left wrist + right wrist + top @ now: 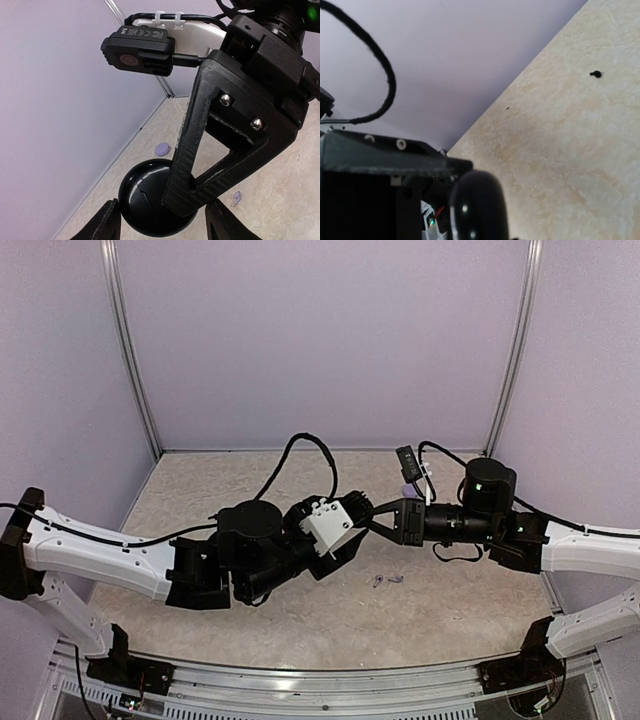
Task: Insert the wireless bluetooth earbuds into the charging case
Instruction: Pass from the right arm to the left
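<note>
Two tiny lavender earbuds (379,581) (396,578) lie on the table in front of both grippers; the left wrist view shows one earbud (236,198). The small round pale-lavender charging case (162,148) lies shut on the table farther back, also visible from above (408,490). My right gripper (388,522) is shut on a glossy black round disc (145,200), with one of its fingers (195,165) across the disc's face. In the right wrist view the disc (477,200) appears edge-on. My left gripper (162,217) is open, its jaws standing either side of the disc.
A small black speck-like piece (595,74) lies on the beige table. Lavender walls close in the back and sides, with metal posts at the corners (135,360). The two arms meet over the table's middle; the right wrist camera (140,50) hangs close above.
</note>
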Tool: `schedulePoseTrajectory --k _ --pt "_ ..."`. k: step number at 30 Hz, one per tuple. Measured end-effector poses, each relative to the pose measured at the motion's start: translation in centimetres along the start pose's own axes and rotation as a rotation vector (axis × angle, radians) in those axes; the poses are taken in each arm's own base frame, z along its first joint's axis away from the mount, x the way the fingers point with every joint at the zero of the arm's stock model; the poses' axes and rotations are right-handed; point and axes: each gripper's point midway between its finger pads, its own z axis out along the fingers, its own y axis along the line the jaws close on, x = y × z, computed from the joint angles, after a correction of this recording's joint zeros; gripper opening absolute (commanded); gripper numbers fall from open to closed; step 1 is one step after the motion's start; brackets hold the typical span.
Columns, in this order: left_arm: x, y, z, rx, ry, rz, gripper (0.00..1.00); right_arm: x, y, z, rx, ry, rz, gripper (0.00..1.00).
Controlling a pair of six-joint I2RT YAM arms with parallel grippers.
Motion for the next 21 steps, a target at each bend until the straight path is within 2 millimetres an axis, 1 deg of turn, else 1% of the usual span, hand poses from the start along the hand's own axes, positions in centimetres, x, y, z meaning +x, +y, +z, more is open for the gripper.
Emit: schedulePoseTrajectory --k 6,12,16,21 --pt "0.3 0.1 0.7 -0.030 0.023 0.033 0.53 -0.1 -0.3 0.0 0.017 -0.010 0.007 0.24" --pt "0.5 0.2 0.8 -0.042 0.031 0.050 0.48 -0.2 -0.5 0.0 0.025 -0.017 0.008 0.24" --pt "0.5 0.2 0.8 -0.042 0.031 0.051 0.60 -0.2 -0.5 0.0 0.025 -0.017 0.009 0.25" --pt "0.7 0.1 1.2 -0.045 0.034 0.050 0.61 -0.1 -0.3 0.0 0.013 -0.007 0.010 0.25"
